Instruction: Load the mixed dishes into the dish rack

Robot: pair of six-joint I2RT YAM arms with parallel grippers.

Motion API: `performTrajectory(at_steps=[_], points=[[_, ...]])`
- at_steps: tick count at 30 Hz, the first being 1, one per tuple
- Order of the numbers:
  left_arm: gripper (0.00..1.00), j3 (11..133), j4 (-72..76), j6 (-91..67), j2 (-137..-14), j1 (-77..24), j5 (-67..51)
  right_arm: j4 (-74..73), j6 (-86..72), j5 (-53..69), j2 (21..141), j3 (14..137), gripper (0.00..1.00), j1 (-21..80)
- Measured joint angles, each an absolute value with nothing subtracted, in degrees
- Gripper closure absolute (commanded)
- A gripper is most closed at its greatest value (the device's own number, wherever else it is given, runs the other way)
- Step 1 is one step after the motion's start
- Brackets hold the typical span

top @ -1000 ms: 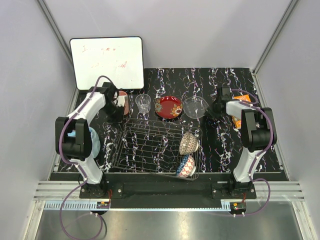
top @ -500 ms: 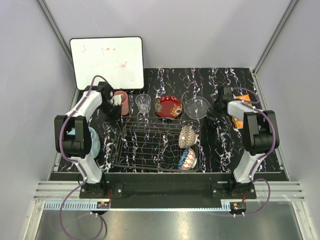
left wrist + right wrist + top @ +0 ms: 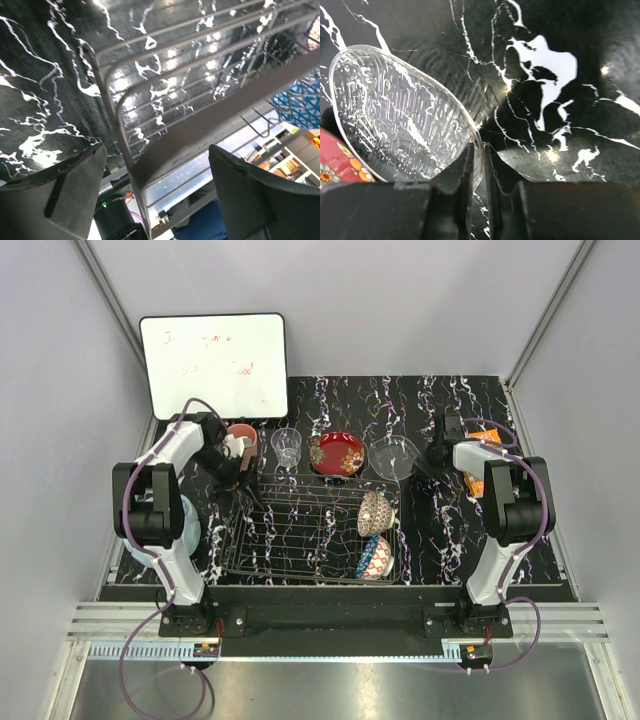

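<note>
Two of the six dishes are found already loaded in the dish rack (image 3: 300, 530), which is set at the middle of the counter's (image 3: 400, 400) near edge. The beige speckled bowl (image 3: 375, 512) and the blue patterned bowl (image 3: 373, 562) are stood on edge among the tines, at the end of the rack nearer the counter's right edge.

Four dishes are left out on the counter, lined up just beyond the rack toward the far edge. From the left edge to the right they are the salmon-pink cup (image 3: 242, 435), the small clear glass tumbler (image 3: 287, 447), the red gold-patterned plate (image 3: 337, 453) and the clear glass bowl (image 3: 393, 456).

The right tool (image 3: 479, 155) is clenched on the rim of the clear glass bowl, with one finger inside the wall and one outside. Whether the bowl is lifted off the counter cannot be told. The red plate is seen just beside it.

The left tool (image 3: 156, 150) is spread wide and nothing is held in it. A rounded corner of the rack is seen between its fingers, at the rack's corner nearest the cup.

The task is judged about a third done. The glass bowl is taken to be the dish in hand, while the cup, tumbler and plate are yet to be loaded.
</note>
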State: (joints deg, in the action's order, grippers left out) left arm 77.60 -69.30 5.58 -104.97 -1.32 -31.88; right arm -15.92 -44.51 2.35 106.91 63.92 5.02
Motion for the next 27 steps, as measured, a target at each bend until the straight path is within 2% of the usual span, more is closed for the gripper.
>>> performTrajectory(at_steps=[2,3,16,21,27], points=[[0.11,78.6,-70.9,6.2,-105.0,-1.1,-32.6,-15.7,-44.4,2.3,107.2,64.1,0.99,5.0],[0.11,79.1,-71.4,6.4,-104.9,-1.1,-32.7,-15.6,-44.6,2.3,107.3,64.1,1.00,5.0],[0.07,91.1,-76.7,9.3,-96.9,0.0,-31.8,-16.1,-43.0,0.3,104.6,64.3,1.00,5.0],[0.03,97.6,-76.8,9.8,-93.3,4.4,-27.9,-18.7,-39.9,-2.5,97.6,65.2,1.00,5.2],[0.02,96.7,-76.0,9.6,-86.7,7.3,-22.8,-19.4,-32.5,-7.4,84.2,68.7,1.00,9.4]])
